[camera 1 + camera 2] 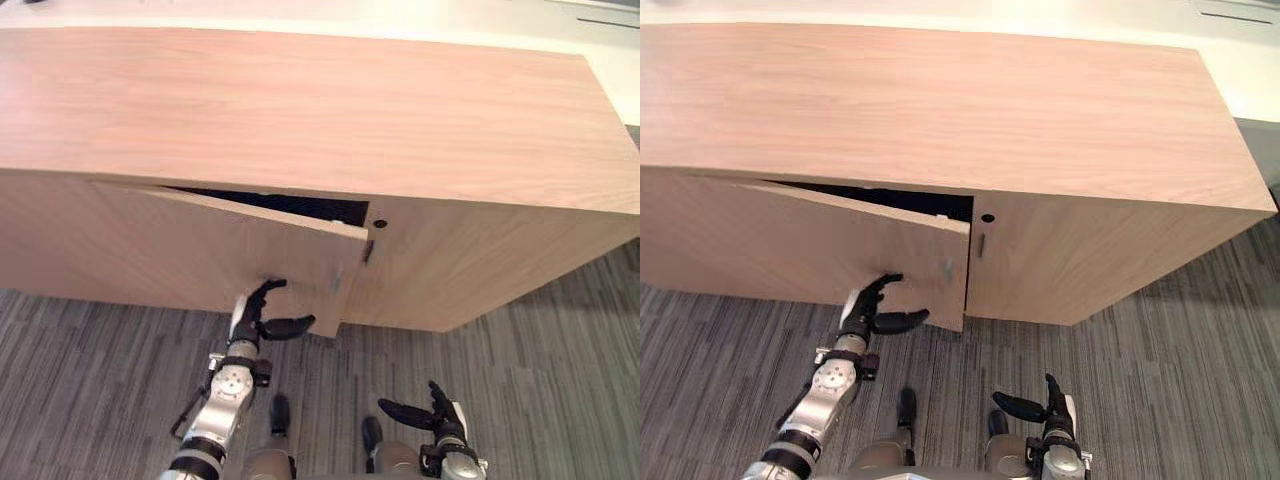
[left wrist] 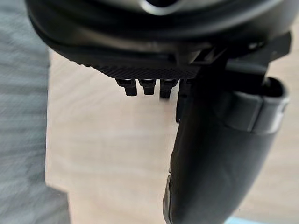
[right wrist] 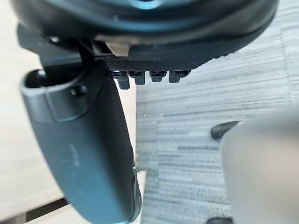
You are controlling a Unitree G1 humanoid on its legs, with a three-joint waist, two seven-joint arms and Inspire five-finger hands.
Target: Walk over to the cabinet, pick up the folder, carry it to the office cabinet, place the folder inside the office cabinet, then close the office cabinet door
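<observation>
A long, low light-wood office cabinet stands across the view. Its left door hangs ajar, and a dark wedge of the inside shows above the door's top edge; what lies inside is hidden. My left hand rests its straight fingers against the door's face near the lower free corner, with the thumb out to the side. The left wrist view has the same hand close to the wooden door. My right hand hangs open and low over the carpet, holding nothing.
The right door is closed, with a small keyhole and a slim handle by the seam. Grey striped carpet covers the floor in front. A pale desk top runs behind the cabinet.
</observation>
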